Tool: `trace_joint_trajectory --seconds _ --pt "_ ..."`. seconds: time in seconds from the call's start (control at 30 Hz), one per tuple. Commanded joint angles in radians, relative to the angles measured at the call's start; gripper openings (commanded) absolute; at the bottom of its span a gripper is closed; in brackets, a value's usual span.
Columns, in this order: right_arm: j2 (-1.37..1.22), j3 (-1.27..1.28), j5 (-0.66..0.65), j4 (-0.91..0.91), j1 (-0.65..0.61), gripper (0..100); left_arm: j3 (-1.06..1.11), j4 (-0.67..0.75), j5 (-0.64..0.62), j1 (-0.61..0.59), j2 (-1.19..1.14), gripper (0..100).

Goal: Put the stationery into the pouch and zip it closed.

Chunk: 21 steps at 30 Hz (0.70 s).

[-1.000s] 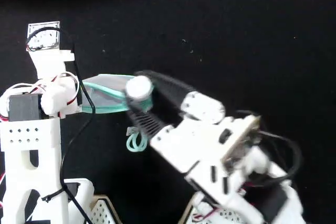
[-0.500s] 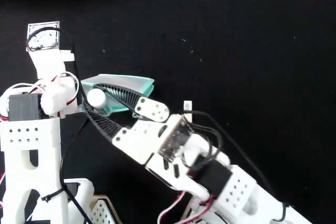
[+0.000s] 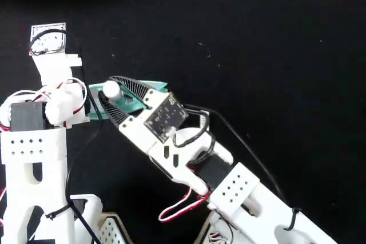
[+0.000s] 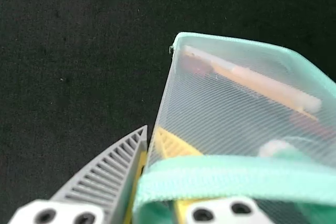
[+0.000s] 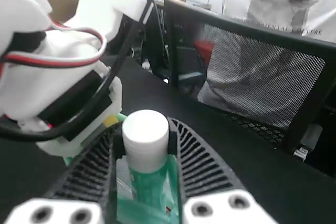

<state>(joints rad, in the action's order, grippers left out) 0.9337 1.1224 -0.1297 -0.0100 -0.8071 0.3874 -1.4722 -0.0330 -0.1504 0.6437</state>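
A mint-green mesh pouch [image 4: 231, 114] hangs from my left gripper [image 4: 149, 145], which is shut on its rim beside the opening. Through the mesh I see a long peach-coloured pen [image 4: 252, 80] and a yellow item [image 4: 170, 148]. In the high view the pouch [image 3: 150, 87] lies beside the left arm [image 3: 63, 107]. My right gripper [image 5: 146, 129] is shut on a glue stick [image 5: 145, 139] with a white cap and green body. It holds the glue stick [image 3: 111, 90] at the pouch's end nearest the left arm, with my right gripper [image 3: 117, 100] straddling the pouch.
The table is covered in black cloth [image 3: 257, 55], bare across the back and right. The right arm's white body [image 3: 194, 158] stretches diagonally from the front right. A black mesh chair [image 5: 252, 72] stands beyond the table.
The right arm has swung left with the glue stick, from over the pouch's right end to its left end by the left arm. The left arm and pouch kept still.
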Motion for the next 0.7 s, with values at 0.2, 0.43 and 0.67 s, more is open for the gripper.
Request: trace_joint_trajectory --seconds 0.2,0.43,0.67 --pt "0.012 -0.188 -0.015 -0.460 -0.006 17.5 0.002 0.012 -0.008 -0.012 -0.012 3" --pt "0.015 -0.599 -0.015 -0.904 -0.081 24.3 0.004 0.012 -0.006 -0.012 -0.012 3" --pt "0.071 -0.897 -0.017 -1.071 0.086 24.0 0.004 0.012 -0.005 -0.012 -0.012 3"
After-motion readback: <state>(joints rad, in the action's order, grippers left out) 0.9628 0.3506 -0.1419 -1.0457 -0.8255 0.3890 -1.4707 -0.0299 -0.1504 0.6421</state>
